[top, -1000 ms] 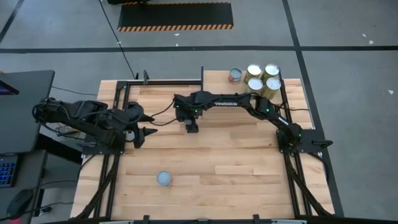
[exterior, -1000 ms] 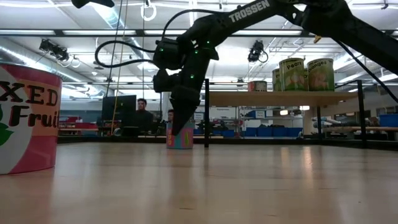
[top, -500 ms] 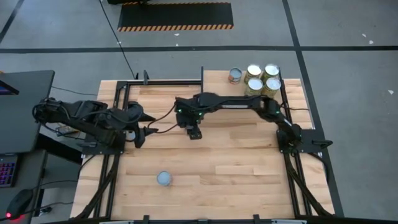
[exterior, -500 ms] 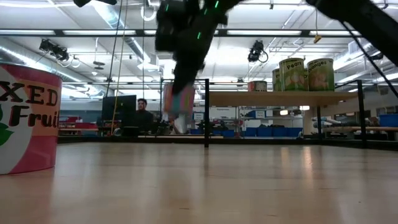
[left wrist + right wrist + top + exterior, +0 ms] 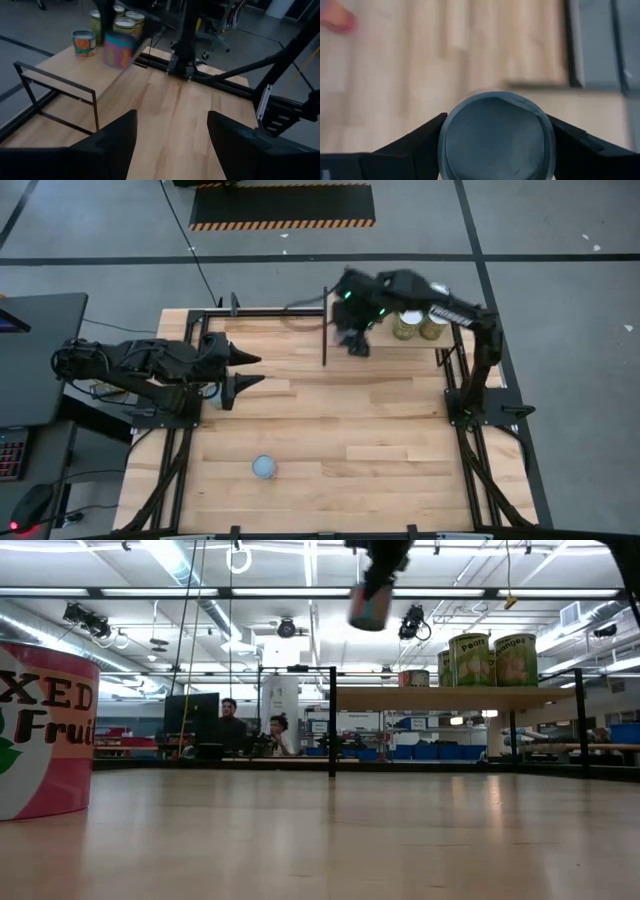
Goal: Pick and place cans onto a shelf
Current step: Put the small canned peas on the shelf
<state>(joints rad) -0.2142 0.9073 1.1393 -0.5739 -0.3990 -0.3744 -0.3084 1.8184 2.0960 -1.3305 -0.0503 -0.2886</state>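
Observation:
My right gripper (image 5: pixel 356 343) is shut on a can (image 5: pixel 370 605) with a pink and blue label and holds it high above the table, beside the left end of the shelf (image 5: pixel 440 698). The right wrist view shows the can's silvery top (image 5: pixel 495 135) between the fingers. Several cans (image 5: pixel 468 660) stand upright on the shelf. Another can (image 5: pixel 263 467) stands on its base on the table near the front edge. My left gripper (image 5: pixel 245 370) hovers open at the table's left, holding nothing. My right gripper pinches the can between its two fingers, on opposite sides of its wall just below the top rim (image 5: pixel 443 142). The fingers come from above, slanting down. The can is lifted clear of the table, top up and slightly tilted.
A thin black upright post (image 5: pixel 332 720) stands at the shelf's left end, with a black rail frame (image 5: pixel 55 80) along the far left of the table. A large can with a pink label (image 5: pixel 45 730) fills the low view's left side. People sit in the room behind.
My right gripper has lifted the pink and blue can off the middle of the table and carried it fast, up and toward the far right, to beside the shelf. My left gripper has tipped upward a little where it was.

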